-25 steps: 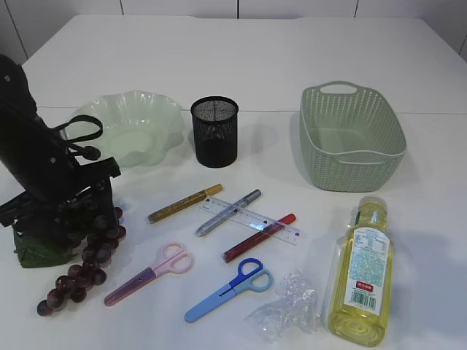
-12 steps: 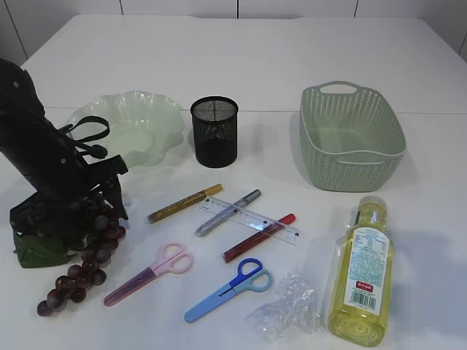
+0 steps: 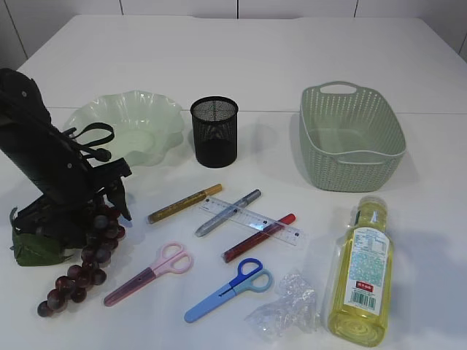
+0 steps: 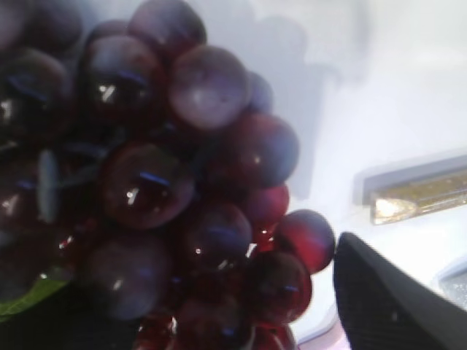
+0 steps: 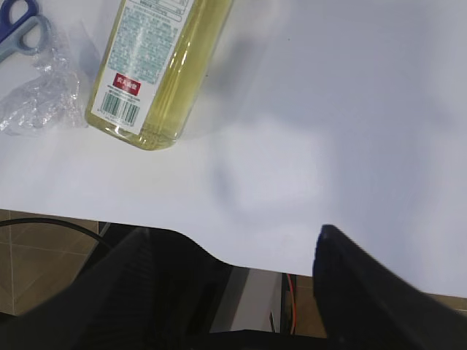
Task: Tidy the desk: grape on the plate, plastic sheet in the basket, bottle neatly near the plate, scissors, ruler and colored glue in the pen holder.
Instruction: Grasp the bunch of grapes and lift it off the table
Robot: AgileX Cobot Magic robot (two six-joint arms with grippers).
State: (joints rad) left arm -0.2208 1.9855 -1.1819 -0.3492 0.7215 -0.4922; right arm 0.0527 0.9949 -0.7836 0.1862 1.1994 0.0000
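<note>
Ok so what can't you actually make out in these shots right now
- Exterior view: the left arm covers the top of the grape bunch, so whether the left gripper touches it is unclear.
- Left wrist view: grapes fill the left and middle of the frame, blurred; one finger shows, the other is cut off.
- Right wrist view: the bottle cap is cut off by the top edge.
- Exterior view: bottle label text is too small.

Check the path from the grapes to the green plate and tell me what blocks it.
Nothing visible blocks it. The grapes lie at the table's front left under the left gripper, and the plate sits just behind them. The pen holder stands right of the plate, off that line.
</note>
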